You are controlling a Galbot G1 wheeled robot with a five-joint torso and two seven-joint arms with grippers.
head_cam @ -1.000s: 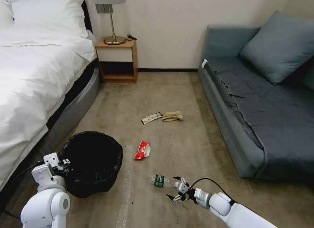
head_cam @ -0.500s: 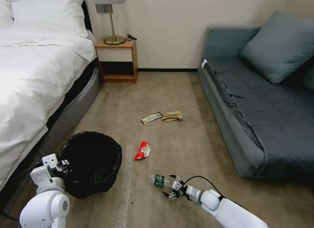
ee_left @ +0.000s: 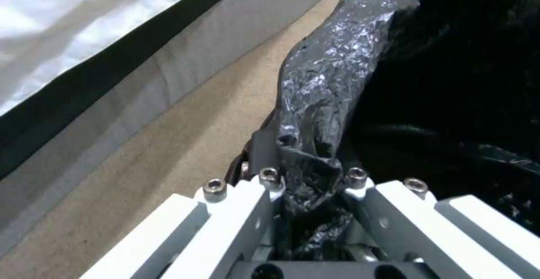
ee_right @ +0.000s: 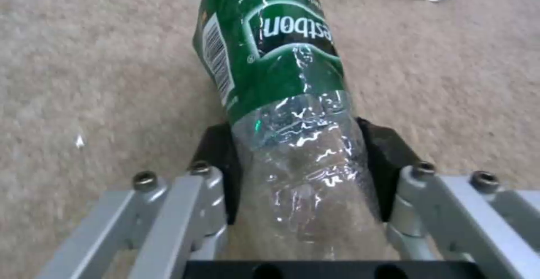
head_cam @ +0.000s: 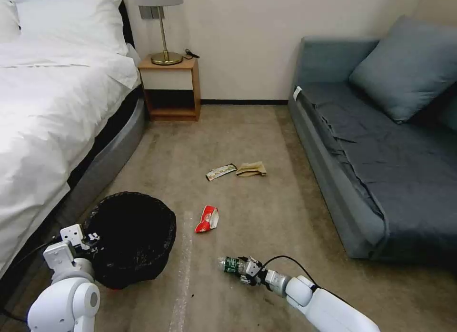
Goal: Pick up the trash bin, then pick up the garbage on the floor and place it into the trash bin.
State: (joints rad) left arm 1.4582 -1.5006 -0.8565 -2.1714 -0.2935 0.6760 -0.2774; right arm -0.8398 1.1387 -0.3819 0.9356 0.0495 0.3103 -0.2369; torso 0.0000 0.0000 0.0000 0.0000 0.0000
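The trash bin (head_cam: 133, 237), lined with a crinkly black bag (ee_left: 450, 80), stands on the carpet at the left beside the bed. My left gripper (head_cam: 90, 240) (ee_left: 306, 177) is shut on the bag-covered rim. The garbage lies on the floor. A clear bottle (head_cam: 232, 264) (ee_right: 281, 101) with a green label rests on the carpet, and my right gripper (head_cam: 250, 269) (ee_right: 301, 144) is closing on its clear end, the black pads (ee_right: 219, 156) at both sides. Farther off lie a red-white snack wrapper (head_cam: 207, 219), a long yellowish wrapper (head_cam: 221, 171) and a crumpled tan paper bag (head_cam: 251, 169).
A bed (head_cam: 47, 108) with white sheets runs along the left. A wooden nightstand (head_cam: 172, 87) with a lamp stands at the far wall. A grey-blue sofa (head_cam: 381, 156) lines the right side. Open carpet stretches between them.
My right gripper has reached forward and left along the floor to the bottle, and its fingers are closing around it. The left arm and bin have barely shifted.
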